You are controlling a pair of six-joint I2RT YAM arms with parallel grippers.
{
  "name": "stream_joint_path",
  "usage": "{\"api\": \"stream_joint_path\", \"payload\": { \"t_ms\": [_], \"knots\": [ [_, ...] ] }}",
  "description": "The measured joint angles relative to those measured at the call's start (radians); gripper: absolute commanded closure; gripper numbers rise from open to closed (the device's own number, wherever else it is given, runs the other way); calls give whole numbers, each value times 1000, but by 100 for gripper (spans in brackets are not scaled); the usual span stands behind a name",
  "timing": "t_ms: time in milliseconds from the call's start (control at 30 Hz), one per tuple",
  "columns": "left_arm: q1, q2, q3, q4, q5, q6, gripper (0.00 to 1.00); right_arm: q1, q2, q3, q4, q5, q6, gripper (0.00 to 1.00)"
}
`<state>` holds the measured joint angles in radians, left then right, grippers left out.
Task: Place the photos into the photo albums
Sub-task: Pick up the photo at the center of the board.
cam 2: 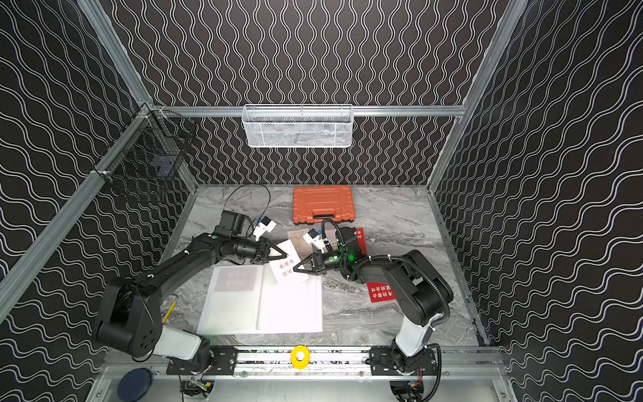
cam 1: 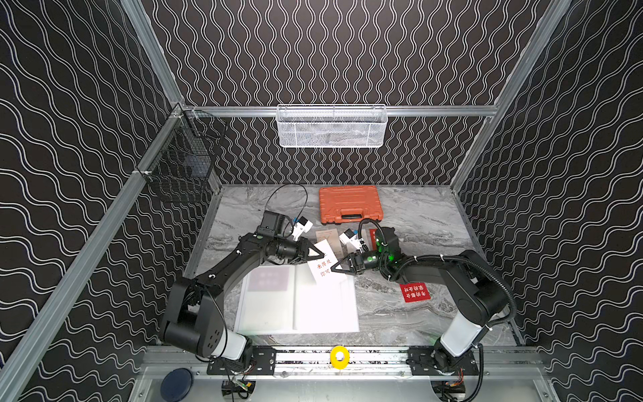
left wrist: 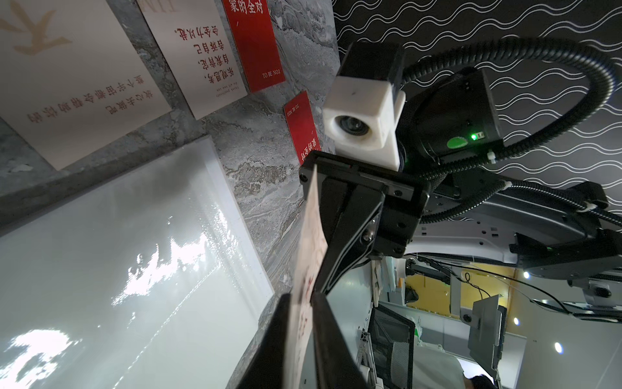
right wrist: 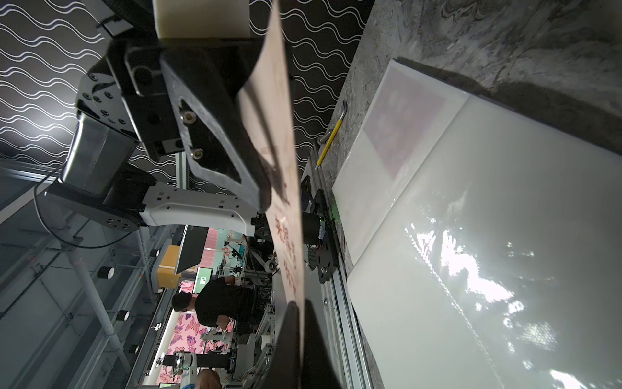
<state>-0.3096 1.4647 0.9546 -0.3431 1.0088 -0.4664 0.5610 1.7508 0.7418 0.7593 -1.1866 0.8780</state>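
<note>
Holding a small cream card (cam 1: 324,266) printed with red characters in my right gripper, I keep it in the air above the far edge of the large thin white photo album (cam 1: 313,309), near its spine. That photo album lies open on the grey marble-patterned table (cam 1: 417,222), and a dim red card (cam 1: 268,279) shows through its left page. My left gripper (cam 1: 320,253) is closing on the small cream card's far end; my left wrist view shows a finger on either side of it. My right gripper (cam 1: 334,268) is clamped on the opposite end, the card running edge-on between its jaws in my right wrist view. Two loose cream cards (left wrist: 198,57) and one loose red card (left wrist: 255,43) lie side by side on the table behind the album. Another red card with white characters (cam 1: 414,291) lies beside my right arm. An orange plastic tool case (cam 1: 350,204) sits closed at the back.
</note>
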Motion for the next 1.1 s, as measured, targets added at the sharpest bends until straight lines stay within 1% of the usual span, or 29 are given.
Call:
{"api": "stream_joint_path", "payload": {
  "t_ms": [100,133,233,300,333,400,533,667,800,900,1100],
  "knots": [
    [0,-5,-2,3,-2,-2,100,0,2,0,2,0,1,100],
    [0,-6,-3,5,-4,-2,100,0,2,0,5,0,5,96],
    [0,-6,-8,11,-10,-8,100,0,2,-4,18,0,31,74],
    [0,-6,-15,31,-16,-32,100,-2,0,-8,27,0,31,62],
    [0,-6,-20,43,-22,-34,100,-5,-4,-9,31,1,40,58],
    [2,-6,-29,72,-31,-62,100,-10,-16,-12,32,6,49,53],
    [30,-6,-61,156,-43,-127,100,-39,-45,-21,14,33,48,50],
    [75,-8,-112,272,-63,-224,100,-60,-56,-39,-19,76,46,49],
    [108,-29,-194,428,-91,-353,100,-60,-60,-63,-43,136,58,49],
    [114,-38,-237,521,-121,-431,100,-57,-68,-77,-42,177,90,49],
    [119,-45,-297,663,-187,-535,100,-22,-70,-48,-59,258,121,49]
  ]
}}
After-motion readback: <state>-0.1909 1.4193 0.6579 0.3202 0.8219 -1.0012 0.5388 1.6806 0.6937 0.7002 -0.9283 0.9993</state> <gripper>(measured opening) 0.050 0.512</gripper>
